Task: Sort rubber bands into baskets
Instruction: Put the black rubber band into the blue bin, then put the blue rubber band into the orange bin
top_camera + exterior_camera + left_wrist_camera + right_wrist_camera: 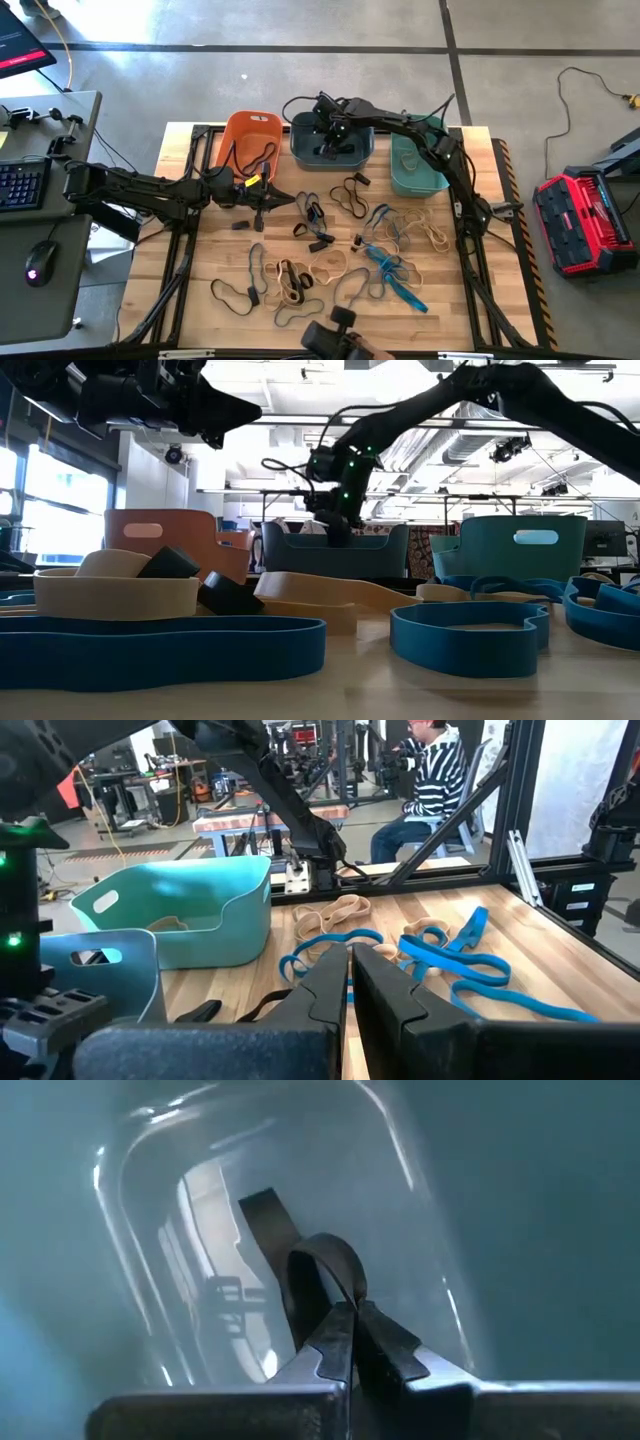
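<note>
Right gripper [352, 1312]: jaws pinched shut on a dark band [318, 1270], loop sticking up past the tips. It's down inside the slate basket [331, 152], middle of the three at the back of the desk [470, 270].

Step in hand, I'd say: drop-off of a dark band. Next needs jaws to open, band to fall clear, then lift out.

Left gripper [262, 196]: jaws closed, nothing held that I can see, hovering just in front of the orange basket [250, 135].

Teal basket [415, 168] at right. Plenty of blue bands [395, 272], tan bands [327, 268] and dark ones loose on the desk.
</note>
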Controlling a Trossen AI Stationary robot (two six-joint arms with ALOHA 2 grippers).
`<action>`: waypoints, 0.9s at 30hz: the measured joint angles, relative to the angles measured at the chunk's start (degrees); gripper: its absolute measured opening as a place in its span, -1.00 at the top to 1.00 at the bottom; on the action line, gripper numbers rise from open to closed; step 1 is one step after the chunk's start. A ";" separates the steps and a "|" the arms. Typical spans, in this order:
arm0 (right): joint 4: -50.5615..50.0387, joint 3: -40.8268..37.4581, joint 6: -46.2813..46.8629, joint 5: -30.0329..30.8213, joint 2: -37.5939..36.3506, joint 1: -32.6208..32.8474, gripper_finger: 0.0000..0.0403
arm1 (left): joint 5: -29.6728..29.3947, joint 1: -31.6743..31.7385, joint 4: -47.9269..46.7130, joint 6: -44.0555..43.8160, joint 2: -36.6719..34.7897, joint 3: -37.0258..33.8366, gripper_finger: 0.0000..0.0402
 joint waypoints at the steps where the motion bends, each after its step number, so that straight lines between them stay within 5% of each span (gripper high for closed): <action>1: 0.31 0.00 -0.34 -0.03 -0.04 0.03 1.00 | 0.00 0.00 0.00 0.00 0.00 0.00 0.95; 17: 0.93 1.66 -0.52 -0.03 -0.11 2.15 0.33 | 0.01 0.00 -1.08 0.00 -0.01 0.00 0.95; 20: 2.56 1.75 -1.25 -0.08 -0.56 2.34 0.45 | 0.02 0.00 -1.22 0.00 0.00 0.00 0.95; 24: 5.29 1.77 -1.21 -2.77 -1.01 2.34 0.89 | 0.01 0.00 -1.72 0.00 -0.01 0.00 0.95; 27: 6.88 1.18 -0.56 -3.39 -1.74 2.67 0.93 | 0.00 0.00 -2.26 0.00 -0.01 0.00 0.95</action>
